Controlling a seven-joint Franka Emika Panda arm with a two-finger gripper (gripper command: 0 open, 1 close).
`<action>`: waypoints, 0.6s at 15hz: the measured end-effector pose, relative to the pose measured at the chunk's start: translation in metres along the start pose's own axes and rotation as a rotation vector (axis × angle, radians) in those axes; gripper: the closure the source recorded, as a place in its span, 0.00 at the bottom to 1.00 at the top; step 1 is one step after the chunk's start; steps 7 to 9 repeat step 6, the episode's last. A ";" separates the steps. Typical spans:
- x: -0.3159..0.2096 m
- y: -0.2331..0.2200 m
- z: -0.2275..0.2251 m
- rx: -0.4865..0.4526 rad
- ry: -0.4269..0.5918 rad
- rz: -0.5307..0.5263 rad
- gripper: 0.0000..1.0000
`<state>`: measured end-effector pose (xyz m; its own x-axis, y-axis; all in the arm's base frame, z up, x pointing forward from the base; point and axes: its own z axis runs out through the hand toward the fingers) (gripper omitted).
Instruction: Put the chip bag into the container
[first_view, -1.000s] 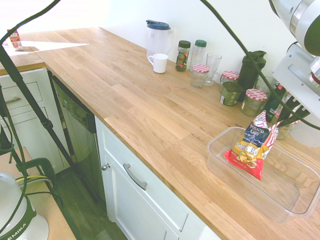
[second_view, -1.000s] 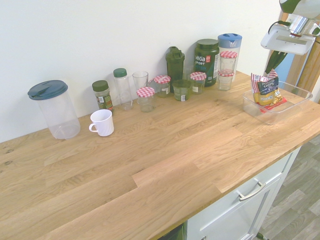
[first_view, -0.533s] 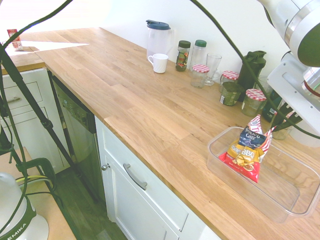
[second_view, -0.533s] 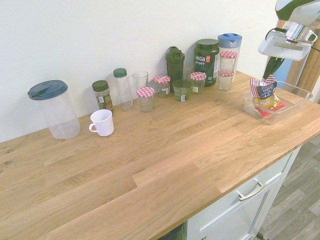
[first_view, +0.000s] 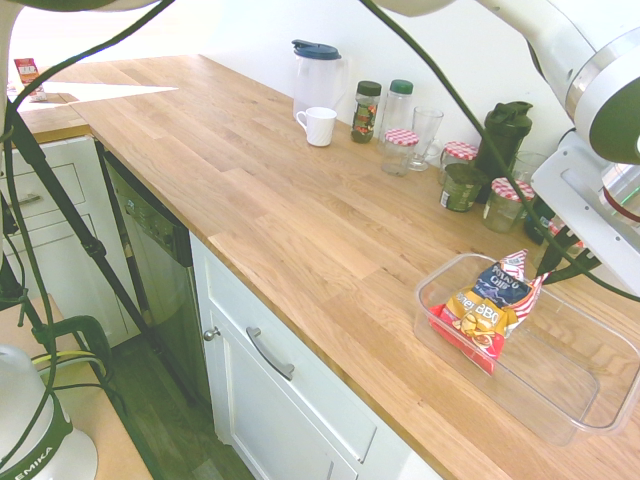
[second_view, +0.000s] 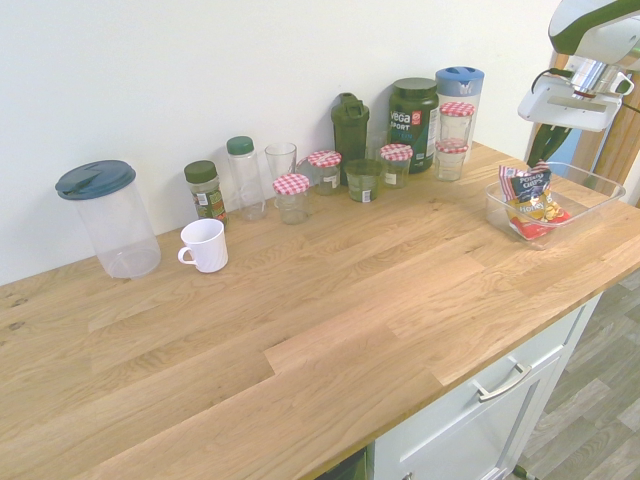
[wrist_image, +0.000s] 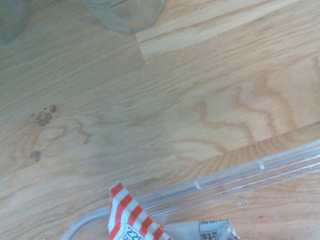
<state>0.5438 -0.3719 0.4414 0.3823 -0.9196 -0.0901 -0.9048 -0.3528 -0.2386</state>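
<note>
The small crinkly red-and-yellow chip bag with the dark blue panel and red-white striped end (first_view: 487, 310) has come down over the last second: it hung higher and more upright above the tub, now it leans over inside the large clear plastic rectangular container (first_view: 590, 400), its lower red end at or near the container floor on the end towards the counter's front edge. The white arm's two-finger gripper (first_view: 556, 262) has sunk with it and is still clenched on the bag's striped top corner, just above the container's rim. In the wrist view the striped corner (wrist_image: 131, 220) shows against the container's clear rim (wrist_image: 235, 175).

Judgement: the bag is inside the container walls, so the placing is nearly done; what remains is letting go and lifting clear. The bag may flop flat once freed, still within the tub.

Surface: a long light oak butcher-block countertop (first_view: 250, 190), the container near its end. Behind the container, along the white wall, stand glass jars with red-checked lids (second_view: 292, 197), a dark green shaker bottle (second_view: 350, 130), a big dark green supplement tub (second_view: 413, 120), a clear drinking glass (second_view: 281, 165) and two spice bottles (second_view: 206, 190). Further from the container are a white mug (second_view: 205, 245) and a clear pitcher with a dark blue lid (second_view: 105, 218). Below the counter: white cabinet drawers with metal handles (first_view: 268, 352).
</note>
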 end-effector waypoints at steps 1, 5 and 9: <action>0.002 0.003 -0.001 0.001 0.002 0.005 0.00; 0.006 0.015 -0.036 0.035 0.047 0.022 0.00; 0.004 0.017 -0.052 0.044 0.065 0.015 0.00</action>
